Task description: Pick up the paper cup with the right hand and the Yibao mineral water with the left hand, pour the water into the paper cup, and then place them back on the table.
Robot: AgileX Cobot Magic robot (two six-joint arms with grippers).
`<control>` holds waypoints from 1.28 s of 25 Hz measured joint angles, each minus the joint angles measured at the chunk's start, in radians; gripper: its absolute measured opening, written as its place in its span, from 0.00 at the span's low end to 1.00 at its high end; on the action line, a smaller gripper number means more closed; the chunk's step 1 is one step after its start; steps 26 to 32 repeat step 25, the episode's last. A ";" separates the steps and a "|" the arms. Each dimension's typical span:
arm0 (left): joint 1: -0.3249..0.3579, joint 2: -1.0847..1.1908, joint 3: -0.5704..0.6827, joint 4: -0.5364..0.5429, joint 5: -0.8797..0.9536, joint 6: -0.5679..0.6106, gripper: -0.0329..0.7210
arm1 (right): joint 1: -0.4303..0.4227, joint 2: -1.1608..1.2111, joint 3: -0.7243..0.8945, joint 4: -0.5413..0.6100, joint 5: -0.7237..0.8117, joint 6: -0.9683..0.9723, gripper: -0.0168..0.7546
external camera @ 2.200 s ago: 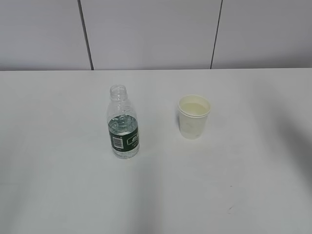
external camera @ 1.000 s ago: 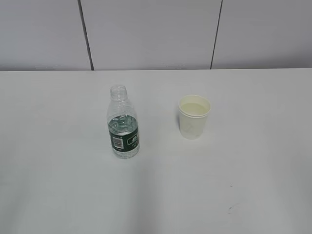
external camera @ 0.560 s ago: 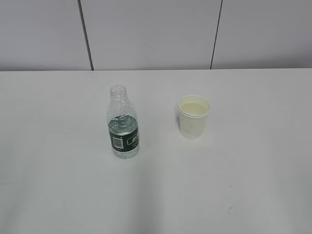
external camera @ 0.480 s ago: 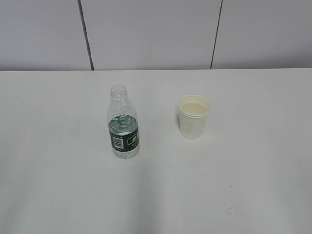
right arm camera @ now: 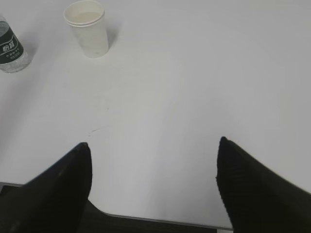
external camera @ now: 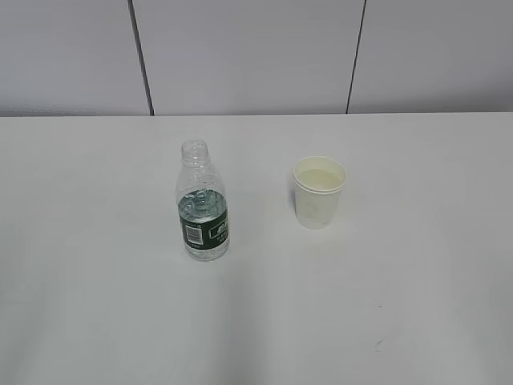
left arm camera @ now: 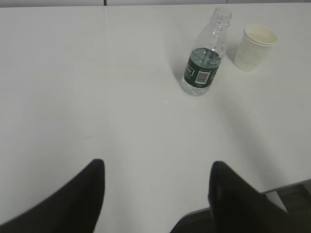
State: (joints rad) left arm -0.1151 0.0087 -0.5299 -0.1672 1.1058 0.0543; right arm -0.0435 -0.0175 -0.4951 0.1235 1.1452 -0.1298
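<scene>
Judging from how things lay, the task was either at its very start or already at its end: the bottle (external camera: 202,204) and the cup (external camera: 319,192) both stood upright on the counter (external camera: 401,305), neither one held, and the cup showed what may have been liquid inside, though that could not be told for sure against its cream lining. The bottle held water (external camera: 201,210) to about the top of its green label and had no cap. The two stood near each other toward the middle of the counter, somewhat closer to its far edge than its near one, the bottle to the left of the cup with a clear gap between them. If pouring was yet to be done, the next move called for the right hand (right arm camera: 153,160) to reach forward and to its left for the cup while the left hand (left arm camera: 156,179) went forward and to its right for the bottle's body, each closing gently enough not to crush thin walls. Both arms were drawn back over the near edge of the counter, out of the exterior view. In each wrist view the two fingers were spread wide apart with nothing between them, pointing across the bare surface toward the things, well apart from both
</scene>
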 joint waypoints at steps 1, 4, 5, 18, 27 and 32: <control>0.000 0.000 0.000 0.000 0.000 0.000 0.61 | 0.000 0.000 0.000 0.000 0.000 0.000 0.79; 0.000 0.000 0.000 -0.002 0.000 0.000 0.61 | 0.000 0.000 0.000 -0.001 0.000 0.000 0.79; 0.000 0.000 0.000 -0.002 0.000 0.000 0.61 | 0.000 0.000 0.000 -0.001 0.000 0.000 0.79; 0.000 0.000 0.000 -0.002 0.000 0.000 0.61 | 0.000 0.000 0.002 -0.001 0.000 0.000 0.78; 0.000 0.000 0.000 -0.002 0.000 0.000 0.61 | 0.000 0.000 0.002 -0.001 0.000 0.000 0.78; 0.000 0.000 0.000 -0.002 0.000 0.000 0.61 | 0.000 0.000 0.002 -0.001 0.000 0.000 0.78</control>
